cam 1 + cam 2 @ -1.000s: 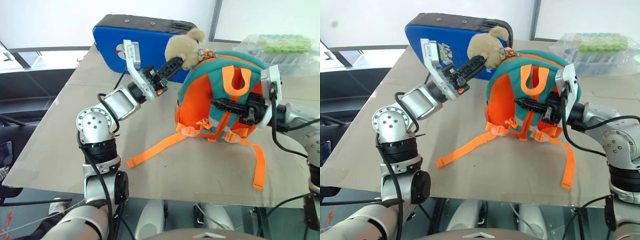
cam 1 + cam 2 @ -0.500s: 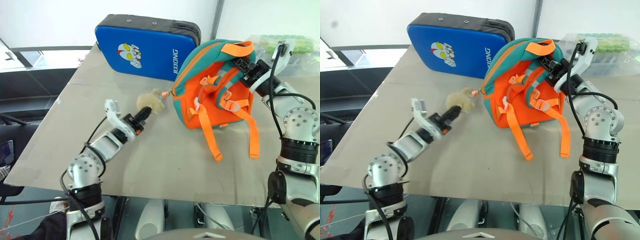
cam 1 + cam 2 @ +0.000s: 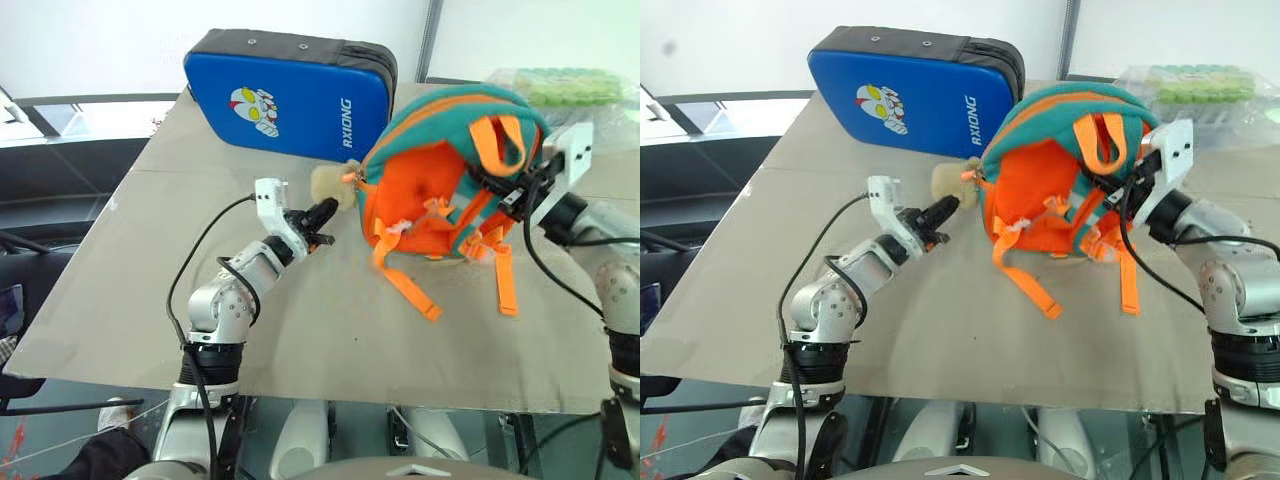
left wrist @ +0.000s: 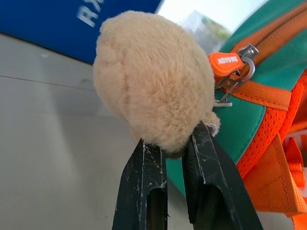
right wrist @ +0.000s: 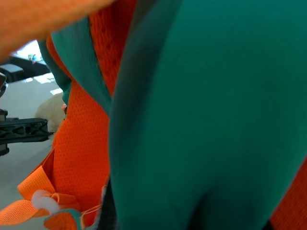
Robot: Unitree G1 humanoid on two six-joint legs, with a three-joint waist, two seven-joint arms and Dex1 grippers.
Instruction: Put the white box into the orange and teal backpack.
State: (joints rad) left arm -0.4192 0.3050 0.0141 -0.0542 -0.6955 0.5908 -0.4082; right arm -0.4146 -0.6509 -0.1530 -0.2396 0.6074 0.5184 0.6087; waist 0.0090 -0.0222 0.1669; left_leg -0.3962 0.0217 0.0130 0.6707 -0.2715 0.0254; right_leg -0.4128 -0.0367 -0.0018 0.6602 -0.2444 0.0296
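The orange and teal backpack (image 3: 425, 190) stands on the table with its orange straps toward me. Its tan plush animal (image 4: 153, 81) hangs off the zipper pull at its left side. My left gripper (image 3: 325, 212) is shut on that plush, which is pinched between its two black fingers (image 4: 144, 163). My right gripper (image 3: 503, 192) is at the backpack's right side, among the straps just under the orange top handle. In the right wrist view the backpack's teal fabric (image 5: 216, 120) sits very close. The white box is out of view.
A blue zippered case (image 3: 290, 95) with a cartoon figure lies at the back of the table (image 3: 300, 330). A clear plastic pack of green items (image 3: 570, 90) sits at the back right. Loose orange straps (image 3: 405, 290) trail toward the front.
My left gripper has come down from chest height to near the table with the plush still in it. The backpack tipped and turned and is still tilted. My right gripper moved right at about the same height.
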